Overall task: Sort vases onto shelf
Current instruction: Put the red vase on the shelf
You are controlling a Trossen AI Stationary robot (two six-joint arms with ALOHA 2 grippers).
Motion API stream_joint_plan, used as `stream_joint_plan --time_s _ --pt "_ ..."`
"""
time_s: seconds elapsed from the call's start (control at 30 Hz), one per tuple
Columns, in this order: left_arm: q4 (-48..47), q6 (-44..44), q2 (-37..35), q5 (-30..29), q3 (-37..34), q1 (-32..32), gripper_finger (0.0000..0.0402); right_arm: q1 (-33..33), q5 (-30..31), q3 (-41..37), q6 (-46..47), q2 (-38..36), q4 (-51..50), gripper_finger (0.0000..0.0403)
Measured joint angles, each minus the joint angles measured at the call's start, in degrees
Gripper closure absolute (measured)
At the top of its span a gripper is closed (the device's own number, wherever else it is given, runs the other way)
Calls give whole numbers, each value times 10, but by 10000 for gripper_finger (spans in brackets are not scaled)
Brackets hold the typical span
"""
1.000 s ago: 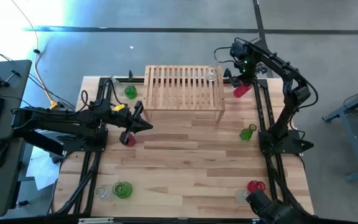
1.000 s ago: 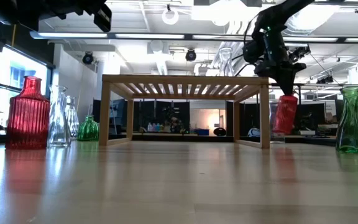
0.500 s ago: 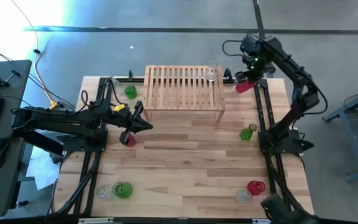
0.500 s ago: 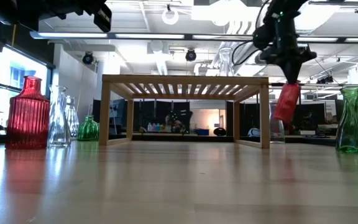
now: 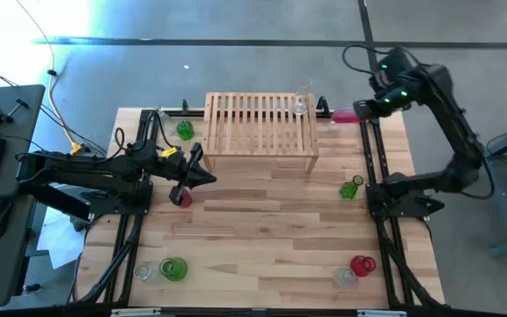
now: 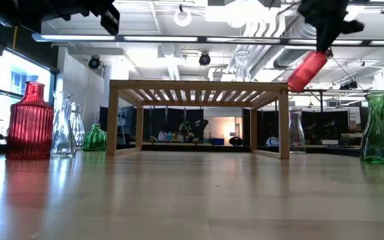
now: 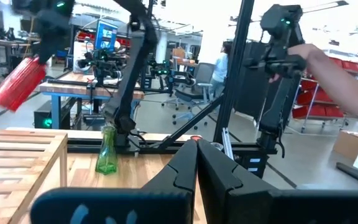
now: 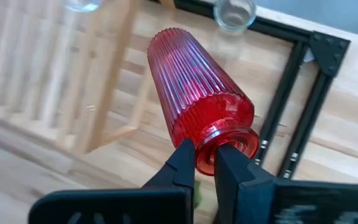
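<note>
Lifted high above the table at about two o'clock of the shelf (image 5: 260, 124). Held in the right gripper (image 8: 205, 163), fingers pinched on the neck of a ribbed red vase (image 8: 194, 116). Tilted, long axis slanting, base down toward the shelf. Kept idle near nine o'clock: left gripper (image 5: 208, 178), fingers pressed together.
</note>
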Motion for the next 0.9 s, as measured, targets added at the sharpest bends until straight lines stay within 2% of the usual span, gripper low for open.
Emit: stream_joint_plan --time_s 0.27,0.57,0.9 --pt "0 -7 0 -40 0 2 397 -29 -29 0 9 -83 0 396" --pt "-12 -6 0 -46 0 3 397 -29 -21 0 -27 -165 38 396" --pt "-3 17 0 -48 0 2 397 -29 -57 0 -98 -290 82 400"
